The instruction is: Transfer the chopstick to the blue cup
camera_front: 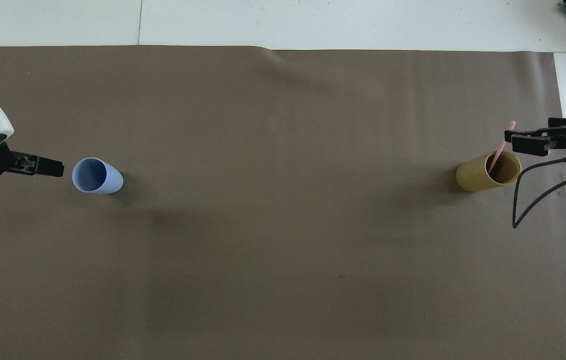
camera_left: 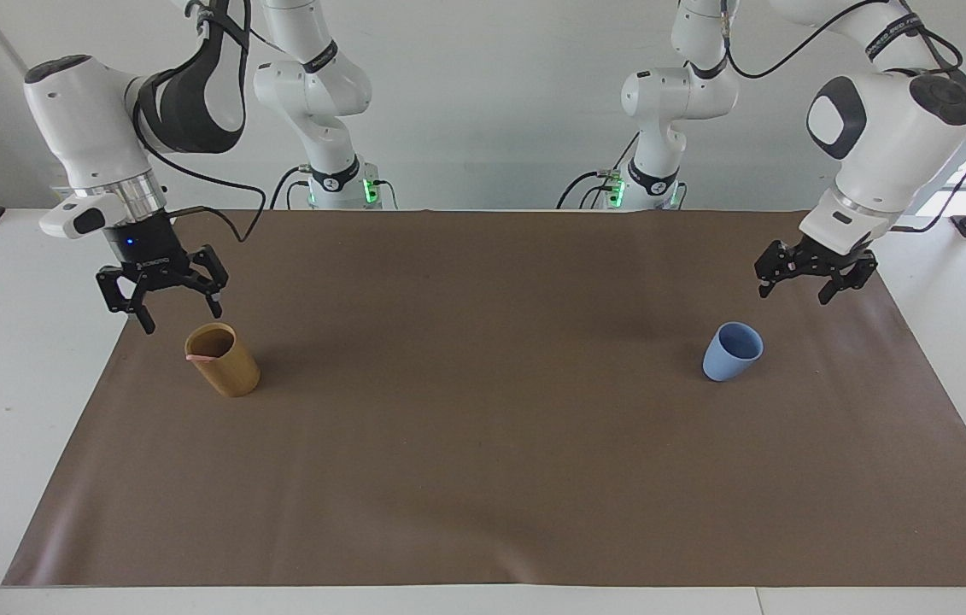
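- Two views, taken one after another; facing view first.
- Tan bamboo-coloured cup (camera_left: pixel 223 359) stood upright on the brown table mat (camera_left: pixel 483 478), toward the right arm's end of the table. Only a short pink end of the chopstick (camera_left: pixel 197 359) showed at its rim here, a thin, short pink stick resting inside.
- Right gripper (camera_left: pixel 178 315) hung in the air just above that cup's rim, on the robots' side of it, fingers spread wide and holding nothing. It touched neither cup nor stick.
- Small light blue matte tumbler, the blue cup (camera_left: pixel 733 351), stood well apart from the tan cup, toward the left arm's end. Left gripper (camera_left: pixel 793 293) hovered over the mat close to it, jaws wide apart, empty.
- Overhead view next. Chopstick (camera_front: pixel 500 150) leaned in the tan cup (camera_front: pixel 488 172), its lower end down inside, its free tip slanting up and away from the robots.
- Right gripper (camera_front: pixel 525 141) overlapped that free tip in this view; contact could not be judged from above.
- Left gripper (camera_front: pixel 51 167) sat just beside the blue cup (camera_front: pixel 96 175), which looked empty inside.
- Judgement: right arm was much the nearer to the stick. The pick turns on setting the open fingers either side of the slanted upper part, across its long axis.
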### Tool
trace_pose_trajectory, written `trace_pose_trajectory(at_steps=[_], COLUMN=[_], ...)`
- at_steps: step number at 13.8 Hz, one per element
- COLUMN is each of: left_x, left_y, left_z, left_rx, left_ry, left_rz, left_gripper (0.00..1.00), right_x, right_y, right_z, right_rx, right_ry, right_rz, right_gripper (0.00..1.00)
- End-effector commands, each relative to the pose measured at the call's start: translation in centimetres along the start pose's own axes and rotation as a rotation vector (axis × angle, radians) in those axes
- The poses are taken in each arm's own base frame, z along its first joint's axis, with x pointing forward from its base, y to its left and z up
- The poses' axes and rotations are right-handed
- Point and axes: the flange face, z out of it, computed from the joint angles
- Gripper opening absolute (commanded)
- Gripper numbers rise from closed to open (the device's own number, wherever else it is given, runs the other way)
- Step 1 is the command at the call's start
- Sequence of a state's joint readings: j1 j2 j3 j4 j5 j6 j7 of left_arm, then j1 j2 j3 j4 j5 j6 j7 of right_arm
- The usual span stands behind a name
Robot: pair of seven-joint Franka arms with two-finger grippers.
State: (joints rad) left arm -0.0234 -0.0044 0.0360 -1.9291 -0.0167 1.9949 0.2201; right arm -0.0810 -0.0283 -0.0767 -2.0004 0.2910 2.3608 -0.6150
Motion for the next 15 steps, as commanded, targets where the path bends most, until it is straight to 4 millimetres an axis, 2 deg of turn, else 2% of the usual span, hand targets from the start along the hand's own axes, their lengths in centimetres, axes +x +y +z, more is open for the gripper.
trace_pose_trajectory(at_steps=[1, 3, 6, 7, 8, 9, 10, 11, 12, 13, 15], left_x=[0.4, 0.2, 0.4, 0.6, 0.8, 0.9, 0.8, 0.9, 0.9, 0.8, 0.6], left_y=[-1.6, -1.1, -1.0, -0.8, -0.9, -0.9, -0.9, -0.8, -0.6, -0.3, 0.5], left_z=[4.5, 7.5, 9.0, 9.6, 10.6, 10.7, 10.7, 10.7, 10.7, 10.7, 10.9], left_rx=[0.008, -0.011, -0.03, -0.031, -0.031, -0.03, -0.033, -0.034, -0.035, -0.037, -0.046], left_ry=[0.015, -0.031, -0.018, -0.023, -0.026, -0.019, -0.021, -0.022, -0.027, -0.033, -0.067], left_rz=[0.011, 0.022, 0.008, 0.011, 0.008, 0.009, 0.006, 0.007, 0.006, 0.003, 0.014], left_gripper=[1.0, 1.0, 0.99, 0.93, 0.85, 0.75, 0.55, 0.29, 0.15, 0.04, 0.0], right_x=[-1.6, -1.8, -2.0, -2.0, -2.1, -2.1, -2.1, -2.2, -2.2, -2.2, -2.2], right_y=[0.3, 0.6, 1.2, 1.2, 1.3, 1.3, 1.4, 1.4, 1.5, 1.5, 1.5], right_z=[1.0, 1.8, 2.2, 2.3, 2.4, 2.5, 2.6, 2.9, 3.1, 3.1, 3.3], right_rx=[0.013, 0.037, 0.046, 0.045, 0.045, 0.043, 0.037, 0.032, 0.03, 0.032, 0.031], right_ry=[0.061, 0.086, 0.106, 0.107, 0.105, 0.107, 0.11, 0.111, 0.115, 0.117, 0.115], right_rz=[-0.036, -0.047, -0.059, -0.062, -0.06, -0.059, -0.058, -0.055, -0.052, -0.048, -0.07], right_gripper=[1.0, 1.0, 1.0, 1.0, 1.0, 1.0, 1.0, 1.0, 1.0, 1.0, 1.0])
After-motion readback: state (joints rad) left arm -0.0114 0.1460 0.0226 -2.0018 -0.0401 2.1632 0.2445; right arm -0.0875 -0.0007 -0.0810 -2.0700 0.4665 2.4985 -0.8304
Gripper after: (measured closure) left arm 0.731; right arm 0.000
